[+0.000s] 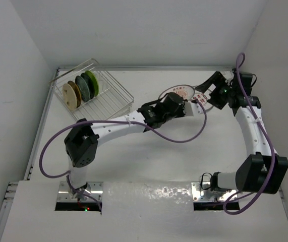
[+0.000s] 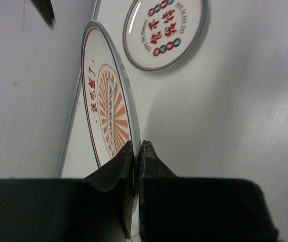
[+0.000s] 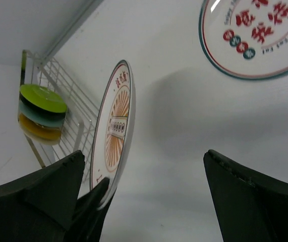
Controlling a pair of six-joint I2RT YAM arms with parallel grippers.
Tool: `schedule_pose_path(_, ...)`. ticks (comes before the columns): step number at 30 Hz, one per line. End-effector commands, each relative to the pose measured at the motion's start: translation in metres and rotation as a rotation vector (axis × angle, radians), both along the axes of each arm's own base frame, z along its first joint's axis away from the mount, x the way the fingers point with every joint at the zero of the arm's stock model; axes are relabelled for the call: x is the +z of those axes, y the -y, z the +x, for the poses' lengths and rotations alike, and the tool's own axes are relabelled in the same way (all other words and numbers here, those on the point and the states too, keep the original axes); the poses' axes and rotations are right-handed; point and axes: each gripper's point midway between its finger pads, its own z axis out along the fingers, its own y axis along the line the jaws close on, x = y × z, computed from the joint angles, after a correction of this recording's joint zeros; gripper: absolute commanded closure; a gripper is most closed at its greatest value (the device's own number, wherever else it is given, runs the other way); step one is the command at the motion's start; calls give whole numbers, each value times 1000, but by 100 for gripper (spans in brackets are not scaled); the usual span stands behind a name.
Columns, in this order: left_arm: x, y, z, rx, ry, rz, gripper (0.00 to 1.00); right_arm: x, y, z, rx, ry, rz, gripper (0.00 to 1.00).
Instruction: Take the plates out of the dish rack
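At the table's middle, left gripper [image 2: 137,146]: fingers clamped on the rim of the sunburst plate [image 2: 108,101], one on each face.
Sunburst plate: out of the dish rack, held on edge above the table [image 1: 159,161]. Whether its rim touches the table I cannot tell.
Right gripper [image 3: 144,156]: fingers spread wide with nothing between them. It faces the held plate, which shows just beside one finger [image 3: 48,186] in the right wrist view.
Red-lettered plate [image 1: 178,92]: lies flat on the table just beyond the sunburst plate, apart from both grippers.
Dish rack [image 1: 114,98]: at the far left corner, well apart from the grippers.
Plates in the rack: lime green plate [image 1: 93,81], dark green plate [image 1: 85,86] and tan plate [image 1: 71,95] stand on edge side by side in the slots at its left end.
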Motion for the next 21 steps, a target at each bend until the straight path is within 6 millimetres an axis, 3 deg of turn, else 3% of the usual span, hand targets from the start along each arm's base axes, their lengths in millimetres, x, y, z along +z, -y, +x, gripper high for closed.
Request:
schedule_pose_path(1, 36, 25, -16, -68, 137, -6, 100, -26, -17, -7, 45, -52, 95, 3)
schedule_pose_path(4, 28, 41, -31, -100, 138, 12, 97, -42, -25, -8, 69, -71, 134, 6)
schedule_pose_path(7, 25, 51, -36, -104, 146, 14, 92, -45, -33, -6, 108, -63, 179, 27)
schedule_pose_path(8, 26, 53, -35, -96, 150, 5, 89, -46, -34, -7, 110, -65, 179, 51)
schedule_pose_path(9, 28, 53, -34, -83, 148, -13, 84, -46, -33, -7, 101, -64, 175, 69)
schedule_pose_path(10, 29, 52, -31, -66, 152, -25, 68, -48, -28, -6, 79, -67, 169, 84)
schedule_pose_path(11, 34, 49, -28, -31, 162, -47, 61, -49, -25, -5, 65, -68, 160, 100)
schedule_pose_path(12, 32, 41, -26, 11, 166, -40, 41, -50, -17, -1, 34, -69, 139, 100)
schedule_pose_path(13, 40, 39, -23, 41, 179, -81, 35, -51, -12, 2, 16, -70, 128, 100)
schedule_pose_path(14, 45, 36, -24, 75, 164, -131, 22, -58, -5, 6, -18, -91, 109, 100)
schedule_pose_path(15, 50, 27, -26, 103, 156, -160, 0, -61, 3, 10, -50, -91, 111, 100)
schedule_pose_path(20, 78, -26, -37, 350, 71, -420, 0, -70, 35, 44, -157, -8, 152, 100)
schedule_pose_path(21, 86, -39, -40, 396, 52, -471, 0, -78, 48, 50, -204, -13, 138, 100)
